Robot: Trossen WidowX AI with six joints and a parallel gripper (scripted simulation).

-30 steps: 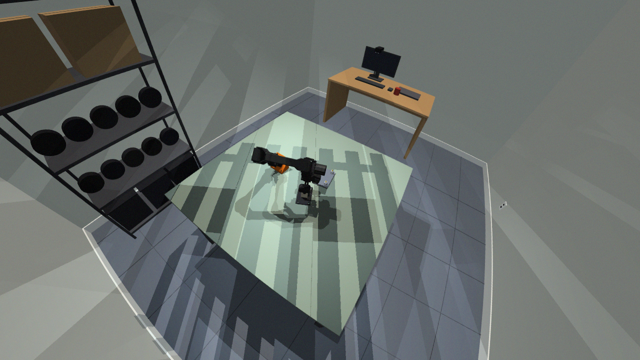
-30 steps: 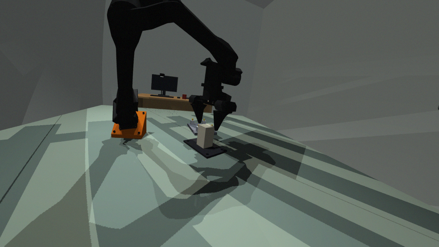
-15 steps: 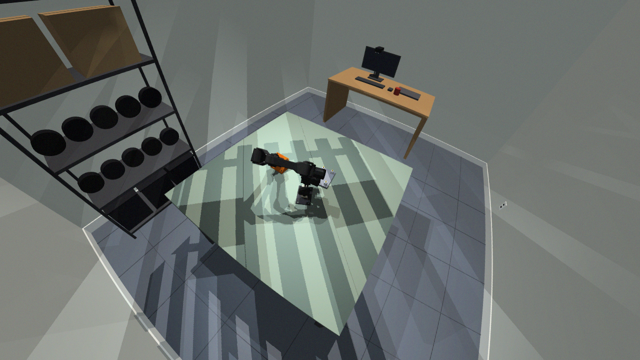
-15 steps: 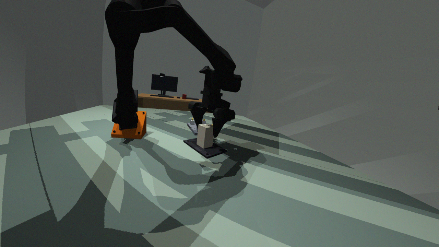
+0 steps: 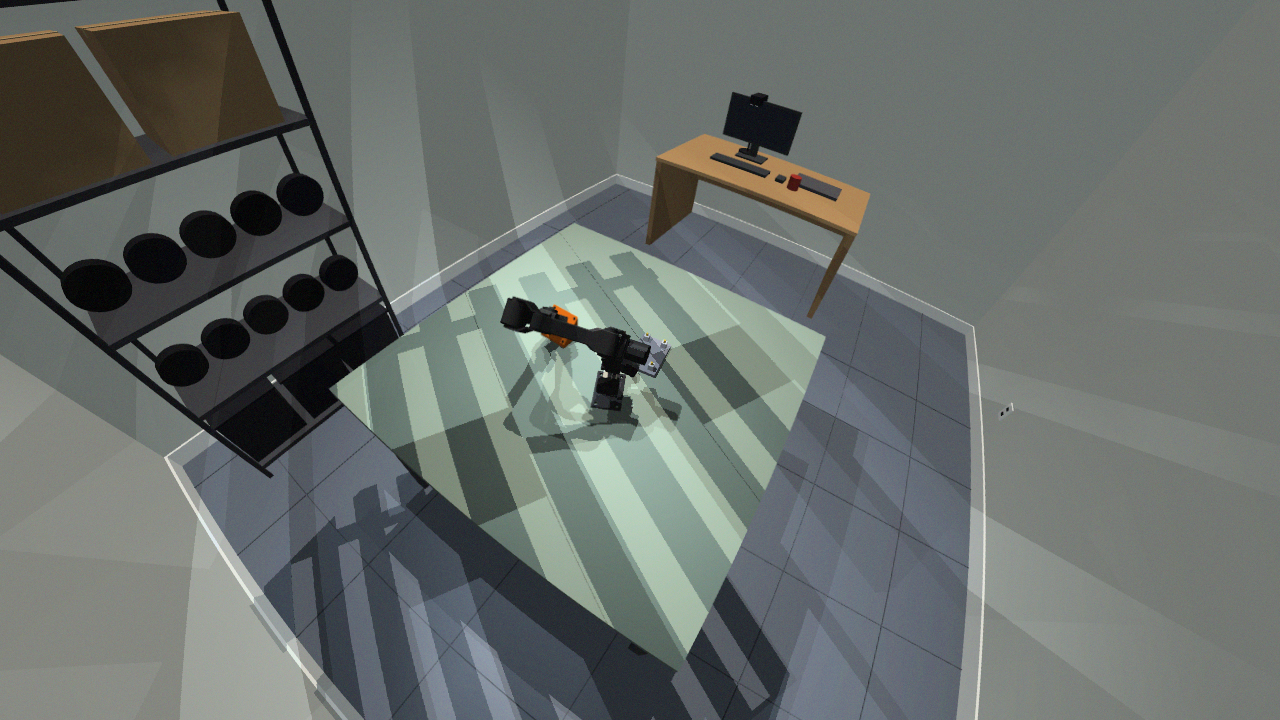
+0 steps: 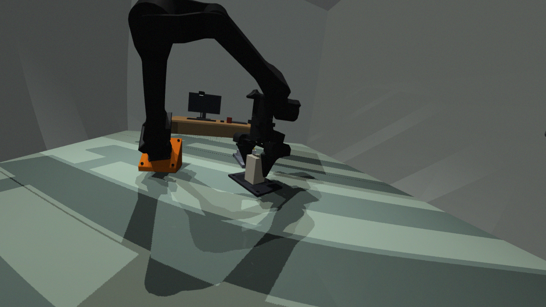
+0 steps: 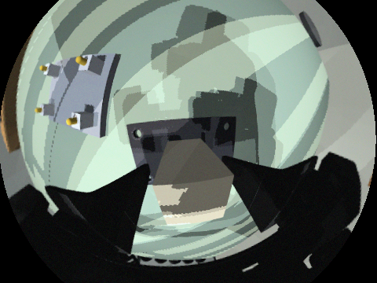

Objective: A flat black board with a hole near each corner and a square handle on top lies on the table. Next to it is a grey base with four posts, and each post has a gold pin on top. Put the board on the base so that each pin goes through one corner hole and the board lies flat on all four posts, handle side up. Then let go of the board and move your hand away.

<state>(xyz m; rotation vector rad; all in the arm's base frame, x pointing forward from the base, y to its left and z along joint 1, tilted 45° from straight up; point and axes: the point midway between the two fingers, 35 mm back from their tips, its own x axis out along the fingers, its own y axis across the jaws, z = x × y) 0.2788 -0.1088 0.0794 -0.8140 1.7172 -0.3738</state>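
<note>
The black board (image 5: 609, 405) (image 6: 239, 178) (image 7: 178, 126) lies flat on the table, handle side up. Its pale square handle (image 6: 253, 170) (image 7: 192, 165) stands upright. My gripper (image 6: 254, 168) (image 7: 187, 165) points down and is open, with one finger on each side of the handle. The wrist view shows a gap between each finger and the handle. The grey base (image 5: 659, 354) (image 6: 239, 159) (image 7: 78, 91) stands beside the board, at the upper left in the wrist view. Its four posts with gold pins are bare there; in the exterior view the gripper and handle partly hide the base.
The arm's orange mount (image 5: 562, 334) (image 6: 176, 156) stands on the table (image 5: 572, 483) (image 6: 343, 263), left of the board in the exterior view. A wooden desk (image 5: 760, 183) (image 6: 213, 129) with a monitor (image 5: 760, 123) (image 6: 204, 103) stands beyond the table. A shelf rack (image 5: 214, 300) stands at the left.
</note>
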